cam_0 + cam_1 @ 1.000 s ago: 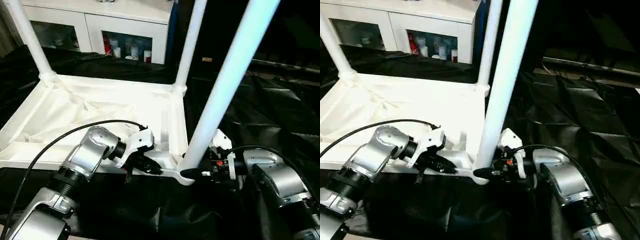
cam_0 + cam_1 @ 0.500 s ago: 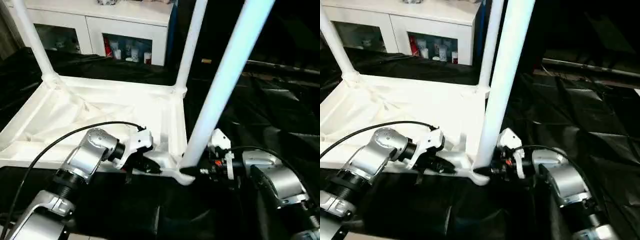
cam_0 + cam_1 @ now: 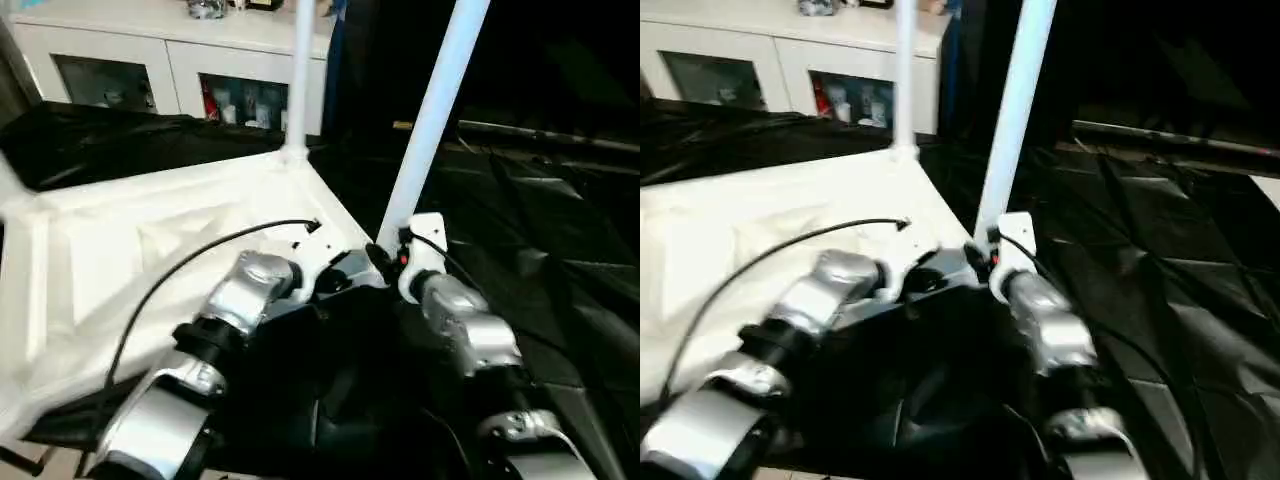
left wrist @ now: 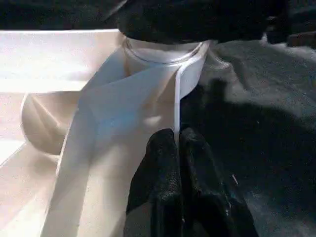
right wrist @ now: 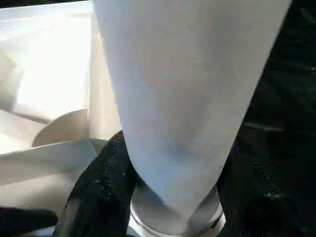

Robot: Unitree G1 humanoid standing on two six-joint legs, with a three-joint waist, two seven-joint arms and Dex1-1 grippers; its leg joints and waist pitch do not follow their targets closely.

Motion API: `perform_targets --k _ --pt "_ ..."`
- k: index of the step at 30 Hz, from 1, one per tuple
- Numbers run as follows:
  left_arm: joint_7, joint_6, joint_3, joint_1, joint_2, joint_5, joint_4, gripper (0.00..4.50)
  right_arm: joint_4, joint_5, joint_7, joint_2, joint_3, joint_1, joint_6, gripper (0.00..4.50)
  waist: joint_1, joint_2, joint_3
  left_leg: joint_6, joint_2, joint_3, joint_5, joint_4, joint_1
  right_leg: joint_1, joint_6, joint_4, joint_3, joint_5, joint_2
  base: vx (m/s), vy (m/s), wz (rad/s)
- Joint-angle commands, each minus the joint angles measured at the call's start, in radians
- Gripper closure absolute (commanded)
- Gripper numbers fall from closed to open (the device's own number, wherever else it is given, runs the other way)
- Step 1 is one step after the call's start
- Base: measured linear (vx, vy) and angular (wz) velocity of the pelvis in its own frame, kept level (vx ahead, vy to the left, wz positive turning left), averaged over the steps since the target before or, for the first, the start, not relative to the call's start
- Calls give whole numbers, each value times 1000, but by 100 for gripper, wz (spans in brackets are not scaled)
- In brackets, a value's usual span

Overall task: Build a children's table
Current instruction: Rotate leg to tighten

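Two tools meet at the near corner of the upturned tabletop (image 3: 120,260), which lies on the black-draped table (image 3: 560,230). Right tool (image 5: 148,197) clasps the base of the near leg (image 3: 432,120), apparently steadying it in its corner socket (image 4: 163,54). Left tool (image 4: 178,163), fingers pressed together, pinches the tabletop's thin rim beside that socket, bracing it. Another leg (image 3: 300,75) stands seated at the corner beyond.

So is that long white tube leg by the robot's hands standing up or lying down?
Standing up: the long white tube leg rises from the white plastic tabletop's corner.
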Motion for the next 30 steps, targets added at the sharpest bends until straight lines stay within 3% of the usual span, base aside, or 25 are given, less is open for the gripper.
perform_targets --k 1,2,4,5,7,8,9,10,12,13,14,15,16,17,19,20,23,24,27,28,29,30 --pt "16 -22 -34 -24 -44 12 33 450 50 -14 53 49 91 12 11 251 -2 20 -44 -38 12 -5 -333 -76 -2 22 -138 -97 35 -295 -50 0 0 0" --pt "7 -34 -43 -27 -43 14 42 450 38 -25 70 43 105 17 -11 251 -1 11 -44 -30 11 -5 -319 -76 -5 27 -141 -92 35 -272 -49 0 0 0" --pt "7 -43 -43 -31 -41 12 49 450 30 -27 76 39 106 22 -24 251 1 14 -44 -21 11 -2 -302 -74 -4 27 -150 -90 37 -260 -51 0 0 0" --pt "5 -71 -40 -39 -35 14 64 450 30 -10 84 43 86 25 -29 199 2 0 -44 -9 11 0 -285 -73 -8 30 -152 -91 36 -263 -52 0 0 0" --pt "6 -92 -32 -52 -27 17 84 450 29 17 104 43 64 26 -36 186 5 8 -44 -1 11 1 -278 -73 -3 26 -149 -93 38 -280 -54 0 0 0" --pt "5 -98 -30 -57 -24 18 91 450 34 25 110 43 59 23 -39 179 4 8 -43 0 12 1 -273 -75 -7 29 -149 -93 37 -274 -54 0 0 0" --pt "1 -127 -25 -61 -16 16 109 450 35 21 129 31 63 23 -53 166 4 14 -42 -3 14 -1 -276 -77 -7 28 -150 -93 37 -278 -54 0 0 0" --pt "-8 -148 -28 -64 -12 19 122 450 28 18 141 25 61 26 -61 150 4 26 -42 -7 13 -1 -284 -77 -5 26 -150 -94 37 -282 -54 0 0 0" --pt "-15 -171 -33 -66 -8 24 138 450 9 17 155 16 57 34 -69 136 2 15 -43 -9 13 0 -294 -77 -7 28 -149 -96 37 -285 -53 0 0 0" --pt "-14 -175 -33 -67 -8 25 141 450 -16 18 162 7 57 44 -67 130 4 18 -42 -7 15 -1 -291 -77 -5 27 -152 -95 37 -280 -54 0 0 0" --pt "-18 -184 -32 -68 -8 23 142 450 -50 24 173 -4 58 58 -61 130 2 3 -41 -2 15 2 -291 -77 -6 27 -151 -97 37 -285 -52 0 0 0" --pt "-20 -191 -31 -69 -8 22 145 450 -66 27 179 -8 58 65 -58 111 9 11 -42 4 16 1 -279 -76 -3 26 -152 -96 38 -281 -54 0 0 0" --pt "-19 -199 -27 -70 -6 20 147 450 -123 33 208 -32 69 94 -41 111 6 -10 -42 12 17 5 -271 -74 -5 26 -152 -96 38 -275 -54 0 0 0" --pt "-20 -212 -26 -70 -3 20 146 450 -168 40 235 -52 78 118 -24 111 18 -4 -43 22 18 3 -234 -73 -6 31 -151 -90 39 -243 -55 0 0 0" --pt "-27 -243 -16 -65 1 8 139 450 -266 64 302 -97 95 169 8 111 20 -6 -42 36 19 3 -197 -72 -14 37 -152 -86 38 -187 -55 0 0 0" --pt "-45 -277 -3 -53 5 -10 126 450 -336 82 354 -141 105 212 20 111 23 1 -45 40 19 2 -182 -70 -14 36 -152 -82 37 -165 -55 0 0 0" --pt "-87 -325 7 -28 10 -37 100 450 -416 95 418 -204 108 271 18 111 23 -5 -44 49 16 1 -175 -68 -25 43 -142 -84 34 -169 -57 0 0 0" --pt "-101 -328 9 -14 12 -49 77 450 -450 106 437 -224 99 292 25 111 23 -14 -46 54 18 3 -165 -63 -22 41 -149 -83 35 -158 -58 0 0 0" --pt "-114 -326 20 7 18 -71 32 450 -523 138 467 -259 83 329 64 111 29 -8 -51 69 19 4 -97 -57 -24 39 -185 -66 36 -42 -53 0 0 0" --pt "-116 -313 32 21 23 -86 -4 422 -565 161 485 -278 73 349 87 101 36 -12 -51 94 23 7 -64 -51 -22 38 -210 -55 37 54 -52 0 0 0" --pt "-122 -292 43 35 32 -101 -44 405 -597 179 503 -293 66 364 105 95 36 -13 -49 98 23 6 -58 -51 -26 40 -215 -53 35 65 -52 0 0 0" --pt "-142 -220 62 68 59 -129 -139 394 -629 203 536 -314 66 379 117 95 38 -7 -52 97 26 4 -66 -51 -28 41 -226 -48 33 78 -55 0 0 0"
